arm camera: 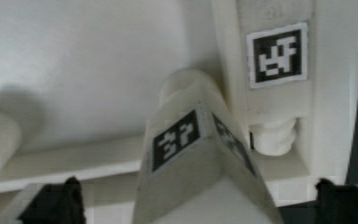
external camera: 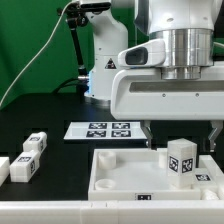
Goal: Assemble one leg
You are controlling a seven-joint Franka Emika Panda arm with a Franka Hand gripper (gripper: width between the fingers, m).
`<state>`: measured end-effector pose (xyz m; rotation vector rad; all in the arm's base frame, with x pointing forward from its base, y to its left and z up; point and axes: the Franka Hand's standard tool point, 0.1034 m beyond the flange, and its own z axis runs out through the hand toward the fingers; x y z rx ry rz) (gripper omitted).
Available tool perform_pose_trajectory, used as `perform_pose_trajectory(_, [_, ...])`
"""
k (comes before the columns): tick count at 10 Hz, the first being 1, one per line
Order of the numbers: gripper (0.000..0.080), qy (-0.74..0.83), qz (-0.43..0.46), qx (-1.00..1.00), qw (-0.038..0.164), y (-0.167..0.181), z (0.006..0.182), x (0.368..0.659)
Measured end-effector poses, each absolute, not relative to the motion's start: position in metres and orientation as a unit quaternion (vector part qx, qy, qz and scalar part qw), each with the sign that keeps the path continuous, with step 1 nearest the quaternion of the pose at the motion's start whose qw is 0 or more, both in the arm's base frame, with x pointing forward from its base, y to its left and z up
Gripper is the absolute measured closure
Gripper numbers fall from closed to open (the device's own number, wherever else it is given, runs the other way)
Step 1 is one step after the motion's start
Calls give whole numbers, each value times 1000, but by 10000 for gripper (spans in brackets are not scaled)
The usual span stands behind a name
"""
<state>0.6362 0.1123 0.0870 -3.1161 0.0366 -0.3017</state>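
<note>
1. Standing upright on the panel [external camera: 125, 168], near the bench's front edge toward the exterior view's right, is a leg [external camera: 181, 161] with a tag on its near face.
2. The wrist view shows this leg [arm camera: 194, 150] close up, tilted in the picture, resting against the panel's [arm camera: 87, 80] raised rim, which also carries a tag.
3. The tool's fingertips [arm camera: 60, 203] show as dark tips on either side of the leg's near end, apart from it; the tool [arm camera: 158, 205] is spread and grips nothing.
4. Three more legs [external camera: 26, 158] lie in a row near the bench's [external camera: 60, 145] front corner on the exterior view's left.
5. Farther back, the marker board [external camera: 108, 129] lies flat mid-bench.
6. The arm [external camera: 170, 70] hangs over the panel.
</note>
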Motion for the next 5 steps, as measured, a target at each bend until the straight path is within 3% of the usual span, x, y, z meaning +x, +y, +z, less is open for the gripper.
perform_pose_trajectory(5, [151, -145, -92, -985, -16, 110, 86, 636])
